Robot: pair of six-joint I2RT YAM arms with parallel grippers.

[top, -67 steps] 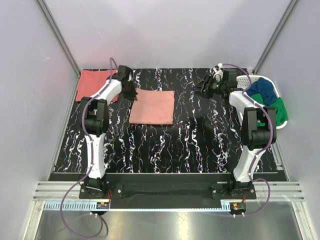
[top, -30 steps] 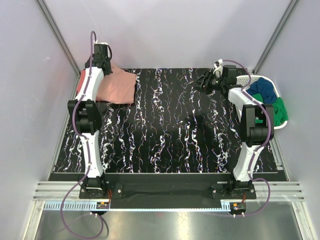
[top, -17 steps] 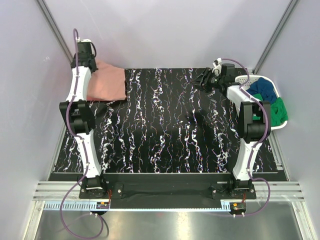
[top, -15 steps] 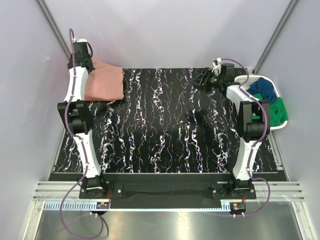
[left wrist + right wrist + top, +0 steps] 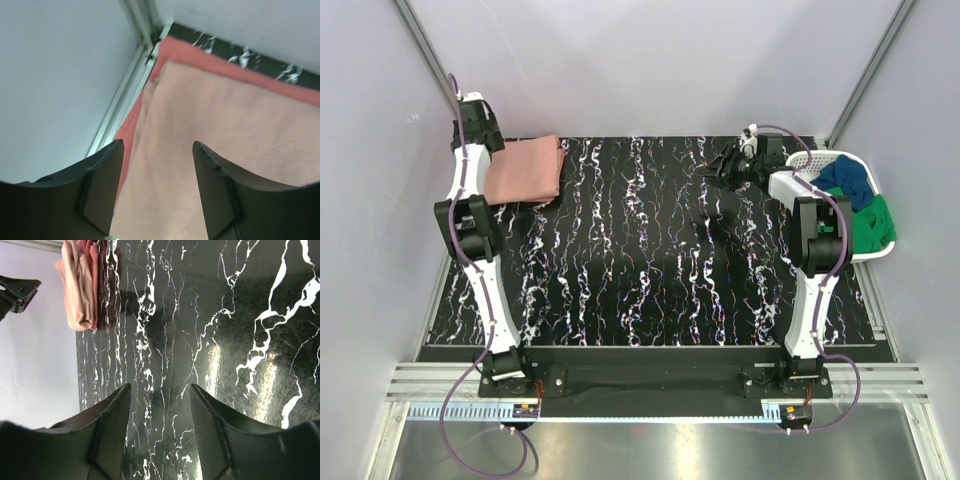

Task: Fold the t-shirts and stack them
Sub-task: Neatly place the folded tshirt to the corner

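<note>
Stacking looks done for two items: the folded pale salmon-pink t-shirt [image 5: 525,170] lies on the coral-red t-shirt [image 5: 200,52] at the table's [image 5: 650,260] far-left corner. The blue garment [image 5: 848,180] and green garment [image 5: 875,225] in the basket [image 5: 817,158] at the table's far-right corner appear outstanding. The left hand [image 5: 157,150] is open and empty above the stack's table-edge side, with the wall close. The right hand [image 5: 160,390] is open and empty over the table's far-right part, with ample room towards the middle.

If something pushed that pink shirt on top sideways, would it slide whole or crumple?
Probably crumple: the pink shirt is soft cloth with rounded, slightly rumpled folds. Lifted by one corner, it would likely droop and unfold. Lying cloth on cloth over the red shirt, it may drag that one along rather than slip.
</note>
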